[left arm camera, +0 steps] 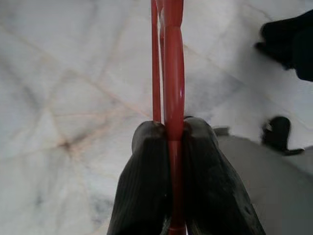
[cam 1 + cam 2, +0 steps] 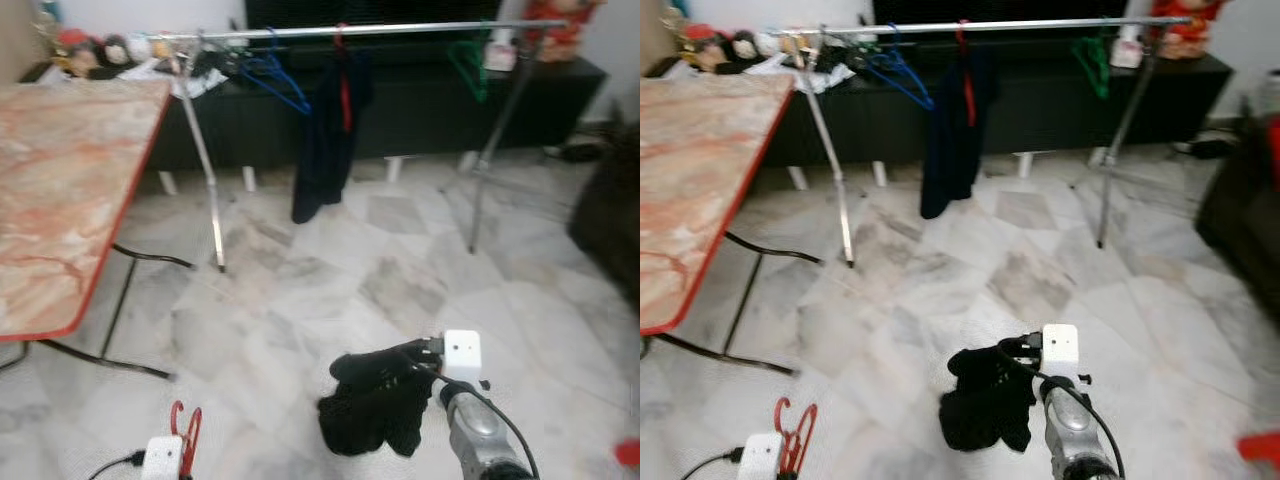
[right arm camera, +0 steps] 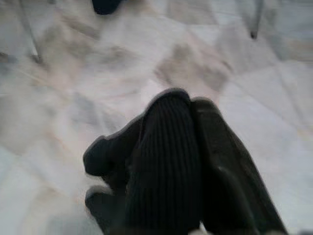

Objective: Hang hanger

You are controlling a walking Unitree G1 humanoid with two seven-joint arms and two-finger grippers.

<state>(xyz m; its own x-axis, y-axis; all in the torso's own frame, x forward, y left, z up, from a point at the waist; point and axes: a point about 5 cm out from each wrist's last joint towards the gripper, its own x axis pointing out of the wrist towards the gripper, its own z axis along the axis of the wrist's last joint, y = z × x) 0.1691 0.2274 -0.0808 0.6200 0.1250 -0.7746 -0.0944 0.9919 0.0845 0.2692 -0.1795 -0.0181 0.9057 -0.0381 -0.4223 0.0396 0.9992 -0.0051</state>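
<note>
Over veined marble floor (image 2: 400,280), glossy red hanger (image 1: 173,73)

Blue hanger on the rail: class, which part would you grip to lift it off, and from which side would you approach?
Grip the blue hanger on its sloping arm just below the hook, coming from the open floor side in front. The hook sits over the rail, and the arm hangs free and slanted, away from the dark garment.

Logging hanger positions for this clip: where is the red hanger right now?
The red hanger is clamped in the left gripper, low on the robot's left above the marble floor, well short of the clothes rack.
</note>
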